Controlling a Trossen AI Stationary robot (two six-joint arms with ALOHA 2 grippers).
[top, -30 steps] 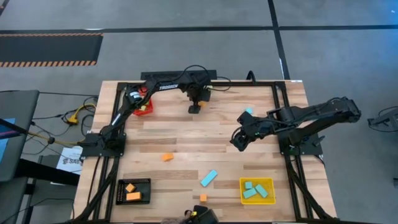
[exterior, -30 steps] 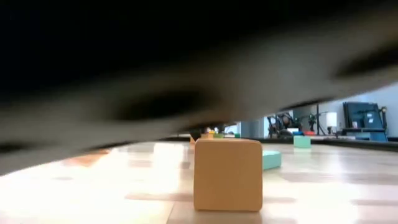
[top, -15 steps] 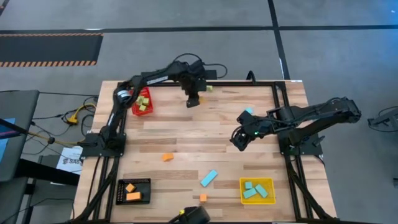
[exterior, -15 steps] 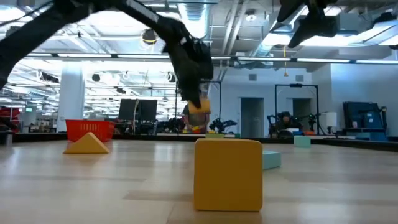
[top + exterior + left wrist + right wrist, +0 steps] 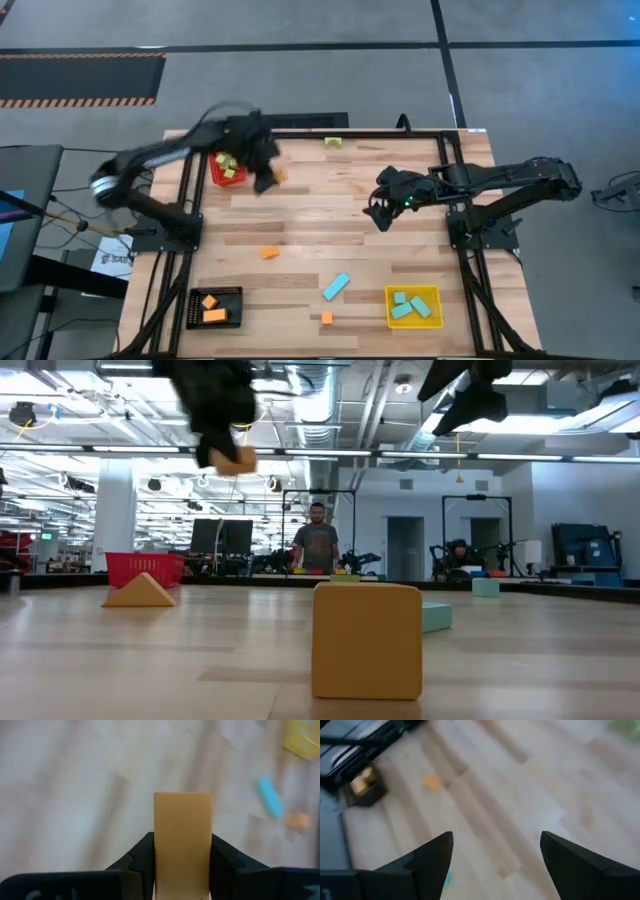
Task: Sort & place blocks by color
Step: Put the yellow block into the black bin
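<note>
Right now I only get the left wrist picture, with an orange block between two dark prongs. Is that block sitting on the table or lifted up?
Observer: Lifted. The low view shows the orange block in the left tool, well above the table.
Visitor: Where do orange ones go?
Observer: In the high view, the black bin at the picture's lower left already holds orange blocks.
Visitor: And the other arm?
Observer: The right tool hangs open and empty over the table's right half.
</note>
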